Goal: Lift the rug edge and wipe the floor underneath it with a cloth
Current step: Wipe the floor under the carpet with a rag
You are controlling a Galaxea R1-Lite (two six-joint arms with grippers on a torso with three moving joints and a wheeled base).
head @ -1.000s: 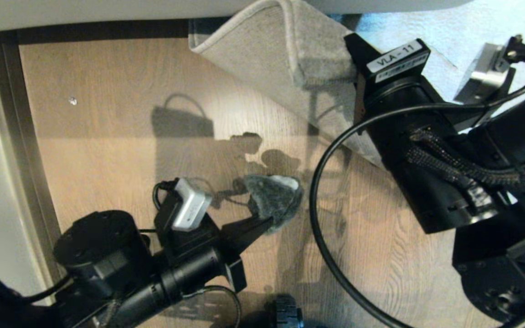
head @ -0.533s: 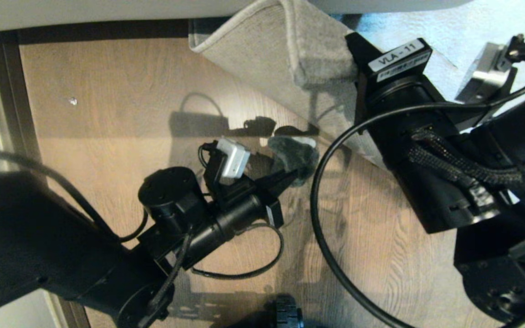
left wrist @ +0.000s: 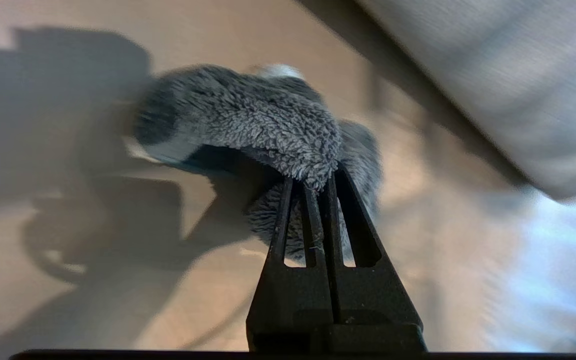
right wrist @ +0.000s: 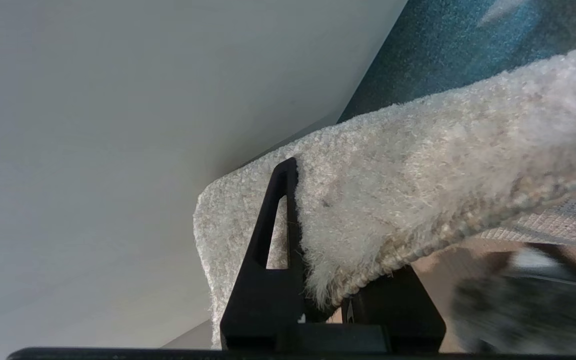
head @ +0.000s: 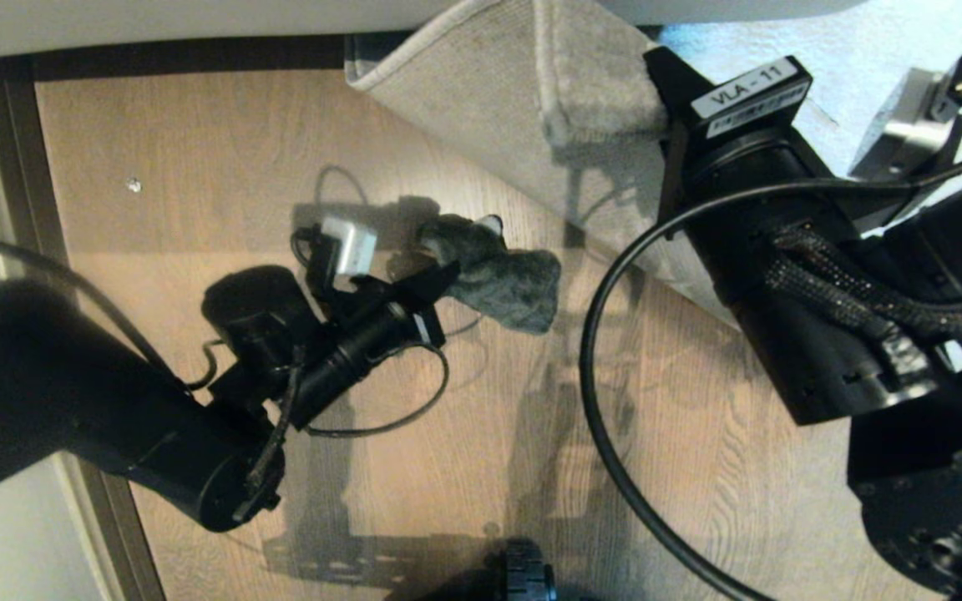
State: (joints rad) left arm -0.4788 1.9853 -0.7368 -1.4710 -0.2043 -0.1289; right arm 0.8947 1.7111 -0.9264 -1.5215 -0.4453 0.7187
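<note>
The right gripper [right wrist: 318, 260] is pinching the rug edge [head: 564, 100], holding it folded up. The left gripper [left wrist: 313, 185] is clamping the cloth [head: 498, 280] low over the floor [head: 197, 133] beside it.

Fluffy cloth [head: 502, 280], glossy wood floor [head: 197, 150]

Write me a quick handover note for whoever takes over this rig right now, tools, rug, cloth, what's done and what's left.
Left tool: shut on the cloth, low over the floor, beside the raised rug.
Right tool: shut on the rug edge, holding it lifted and folded back near the wall.
Done: rug edge is up, bare floor exposed, cloth in the wiping area.
Left: finish wiping the exposed floor, pull the cloth clear, then lower the rug edge flat and release it.
</note>
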